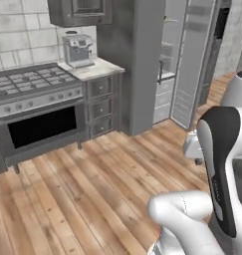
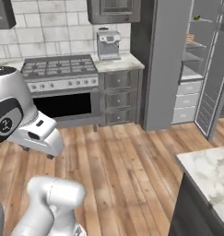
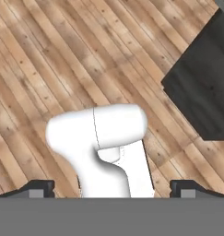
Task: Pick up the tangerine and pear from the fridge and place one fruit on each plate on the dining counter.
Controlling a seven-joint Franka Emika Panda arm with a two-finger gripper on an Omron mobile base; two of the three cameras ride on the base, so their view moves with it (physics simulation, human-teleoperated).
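The fridge (image 2: 168,64) stands at the back right, its wide door (image 1: 192,64) swung open on pale shelves and white drawers. A small yellow-green thing on the top shelf looks like the pear (image 2: 196,17). An orange thing on the shelf below looks like the tangerine. The plates are out of view. A corner of the dining counter (image 2: 210,173) with its veined marble top shows at the lower right. My gripper (image 3: 112,189) points down at the wood floor, far from the fridge. It is open, its finger tips (image 3: 39,188) wide apart with nothing held between them. The same gripper (image 2: 38,152) hangs low on the left.
A steel stove with an oven (image 2: 62,92) and a coffee machine (image 2: 108,44) on a drawer cabinet (image 2: 119,97) line the back wall. Bare wood floor (image 2: 122,161) lies between me and the fridge. The counter's dark base (image 3: 203,87) is close on the right.
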